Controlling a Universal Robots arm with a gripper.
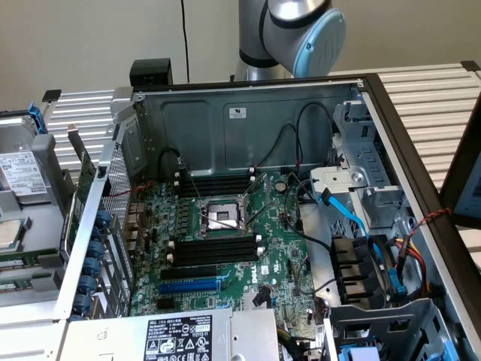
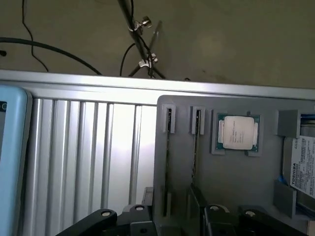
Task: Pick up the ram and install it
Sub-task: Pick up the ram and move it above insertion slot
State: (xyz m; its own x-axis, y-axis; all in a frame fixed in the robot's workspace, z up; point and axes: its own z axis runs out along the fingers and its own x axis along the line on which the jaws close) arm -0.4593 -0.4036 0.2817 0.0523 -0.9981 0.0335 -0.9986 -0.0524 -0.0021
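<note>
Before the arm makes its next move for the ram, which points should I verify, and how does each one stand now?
1. Black gripper: jaws open, nothing between them: ok.
2. The ram, a thin stick, stands on edge in the grey plastic tray: ok.
3. The gripper is centred over that stick: cannot tell.
4. The long black memory slots on the green motherboard are empty: ok.
5. Their latches are open: cannot tell.
</note>
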